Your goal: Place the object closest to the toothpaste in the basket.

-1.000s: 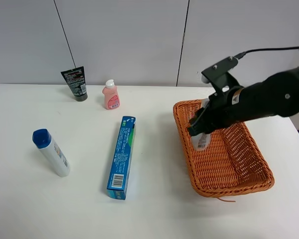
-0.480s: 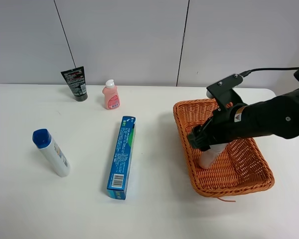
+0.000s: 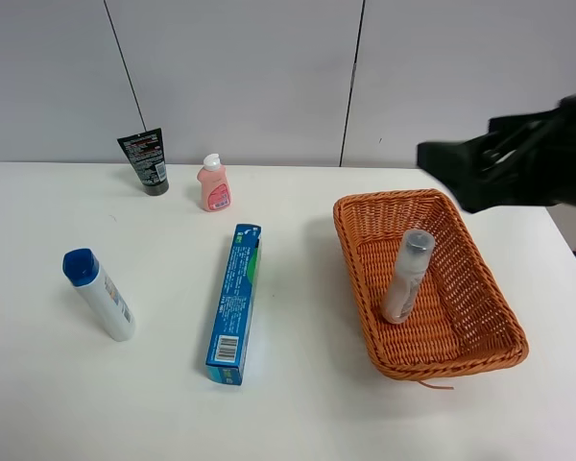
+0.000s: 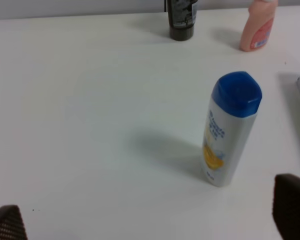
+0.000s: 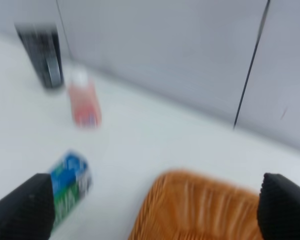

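The blue and green toothpaste box [image 3: 235,303] lies flat mid-table; it also shows in the right wrist view [image 5: 70,186]. A pale pink bottle with a grey cap [image 3: 406,277] stands free inside the orange wicker basket [image 3: 384,196], upright on its floor. My right gripper [image 3: 453,169] is a blurred dark shape raised above the basket's far right corner. In the right wrist view the right gripper [image 5: 155,207] is open and empty, over the basket's far rim [image 5: 205,200]. My left gripper [image 4: 150,212] is open and empty, raised over the table.
A white bottle with a blue cap [image 3: 100,293] stands left of the box, also seen in the left wrist view [image 4: 230,135]. A black tube [image 3: 144,161] and a small pink bottle [image 3: 213,184] stand at the back by the wall.
My right gripper lowered the pale bottle into the basket, let go of it, and has risen up and back to the right. The bottle now rests in the basket.
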`<state>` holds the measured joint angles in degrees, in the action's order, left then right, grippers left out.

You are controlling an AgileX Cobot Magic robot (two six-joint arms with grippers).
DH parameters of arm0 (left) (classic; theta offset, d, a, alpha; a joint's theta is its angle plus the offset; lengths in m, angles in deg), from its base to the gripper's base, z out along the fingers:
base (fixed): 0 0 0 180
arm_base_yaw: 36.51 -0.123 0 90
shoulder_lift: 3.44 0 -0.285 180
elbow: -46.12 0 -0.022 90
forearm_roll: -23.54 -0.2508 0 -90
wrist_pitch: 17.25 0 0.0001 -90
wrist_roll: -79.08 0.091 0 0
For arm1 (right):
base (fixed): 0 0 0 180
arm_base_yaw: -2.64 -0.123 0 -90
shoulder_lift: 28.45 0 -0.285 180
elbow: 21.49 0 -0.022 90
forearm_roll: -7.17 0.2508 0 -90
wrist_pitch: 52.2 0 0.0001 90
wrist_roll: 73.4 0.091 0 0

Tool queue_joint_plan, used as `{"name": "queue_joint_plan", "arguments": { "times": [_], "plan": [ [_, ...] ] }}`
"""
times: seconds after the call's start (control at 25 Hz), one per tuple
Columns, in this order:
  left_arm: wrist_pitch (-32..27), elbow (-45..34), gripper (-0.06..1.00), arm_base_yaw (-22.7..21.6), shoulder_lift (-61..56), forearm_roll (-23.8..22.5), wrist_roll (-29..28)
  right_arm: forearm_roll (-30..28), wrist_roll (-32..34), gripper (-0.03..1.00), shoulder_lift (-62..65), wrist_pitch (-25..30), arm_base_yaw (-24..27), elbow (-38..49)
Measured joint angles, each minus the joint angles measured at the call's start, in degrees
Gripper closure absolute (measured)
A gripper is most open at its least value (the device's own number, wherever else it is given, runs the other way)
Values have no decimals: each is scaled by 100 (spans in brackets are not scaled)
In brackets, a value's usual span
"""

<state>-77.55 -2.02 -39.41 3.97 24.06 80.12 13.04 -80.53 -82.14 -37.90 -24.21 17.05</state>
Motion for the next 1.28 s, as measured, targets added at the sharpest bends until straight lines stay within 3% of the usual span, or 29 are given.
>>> {"name": "queue_joint_plan", "arguments": {
  "times": [0.16,0.48,0.64,0.88,1.28],
  "plan": [
    [0,0,-5,0,0,0,0,-160,150,16,1272,798,566,-86],
    [0,0,-5,0,0,0,0,-408,269,16,3035,3231,2075,-91],
    [0,0,-5,0,0,0,0,-556,533,16,3748,4123,2618,-85],
    [0,0,-5,0,0,0,0,-588,798,16,4539,4439,2831,362],
    [0,0,-5,0,0,0,0,-556,939,16,4606,4670,2831,974]
  ]
}}
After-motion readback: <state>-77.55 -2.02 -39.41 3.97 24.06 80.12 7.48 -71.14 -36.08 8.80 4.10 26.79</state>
